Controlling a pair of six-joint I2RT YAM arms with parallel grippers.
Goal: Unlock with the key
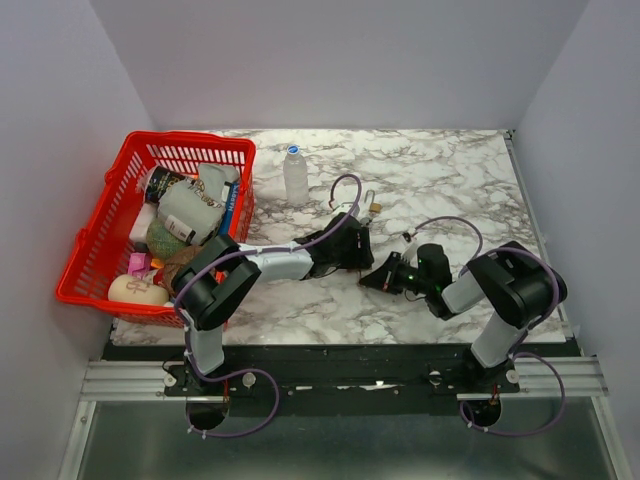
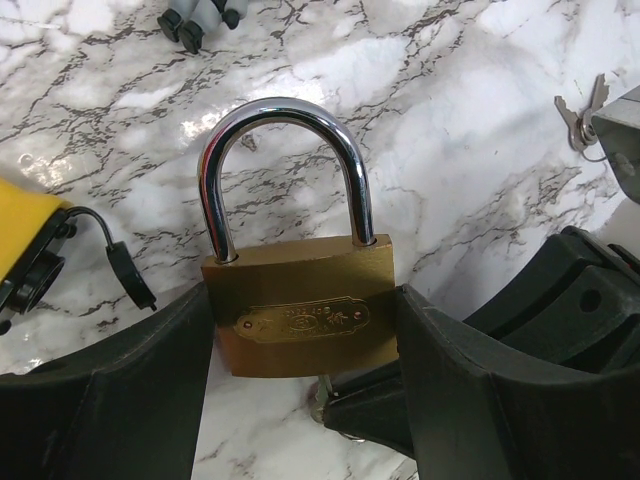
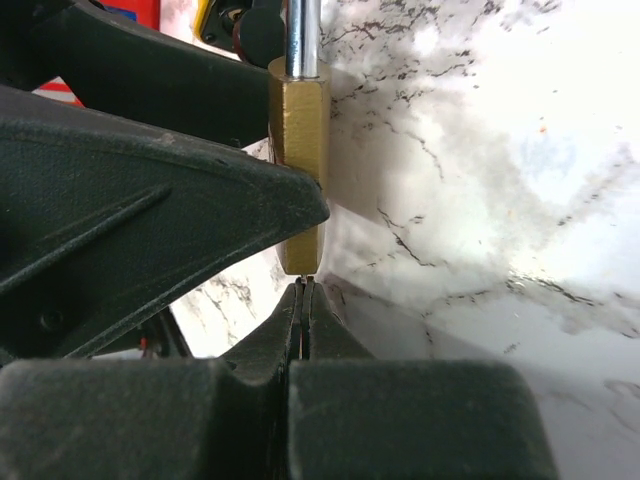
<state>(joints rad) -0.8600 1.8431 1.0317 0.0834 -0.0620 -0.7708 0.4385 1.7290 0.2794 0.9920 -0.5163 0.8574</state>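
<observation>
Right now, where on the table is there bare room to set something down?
Bare marble: the far stretch right of the bottle, and the near strip along the front edge. Crowded: the centre, where the left fingers clamp the padlock and the right fingers pinch the key; the basket fills the left.

Red basket point(image 1: 190, 150) blocks the left, bottle point(image 1: 295, 176) stands farther back; table point(image 1: 470, 190) offers room rightward.
</observation>
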